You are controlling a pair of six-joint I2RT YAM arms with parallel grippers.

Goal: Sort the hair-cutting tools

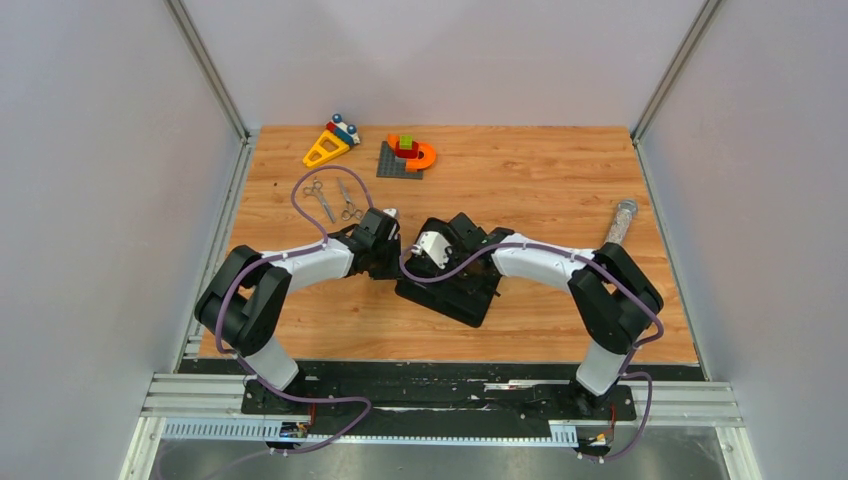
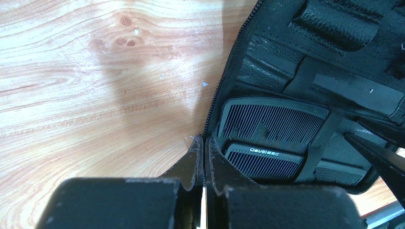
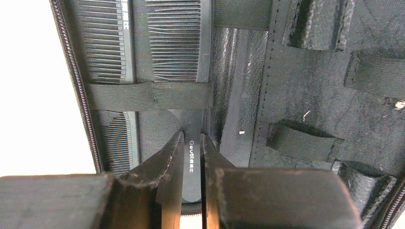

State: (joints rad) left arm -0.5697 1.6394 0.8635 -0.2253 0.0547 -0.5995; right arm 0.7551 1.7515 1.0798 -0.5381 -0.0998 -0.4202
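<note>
**Near, at the case.** Black zip case (image 1: pixel 468 298) lies open mid-table, just ahead of both wrists.
- Left gripper (image 2: pixel 203 138): jaws all but together, pinched on the case's zipper rim.
- Right gripper (image 3: pixel 192 135): over the case interior, jaws a slit apart, clamped on the handle of the comb (image 3: pixel 179 47).
- The comb lies in the half of the case beside the left gripper, threaded under an elastic strap (image 3: pixel 143 95).
- A second comb (image 3: pixel 107 43) sits alongside under the same strap, closer to the rim.

**Risks, as judged.** The comb looks mostly seated, so this reads as the last slide-in.
- The handle is slim and smooth. Any wrist twist could lever it against the strap, lift the toothed end, or drag the neighbouring comb askew.
- Strap friction could tow the whole case if the left pinch slips, since it has only a small bite on thin fabric.
- Letting go early could leave the handle past the case edge, where it would foul the zipper.

**Beyond the case, far-left.** Two scissors (image 1: pixel 320 196) (image 1: pixel 348 200) lie side by side on the table (image 1: pixel 560 180), apart from the case and not yet packed. The left wrist sits between them and the case, so a reach from there needs the rim let go first.

**Farthest from the case.**
- Toy blocks (image 1: pixel 330 145) (image 1: pixel 408 155) sit past the scissors.
- A glittery tube (image 1: pixel 621 222) lies off the case's right side, well apart.
- Neither blocks anything.
</note>
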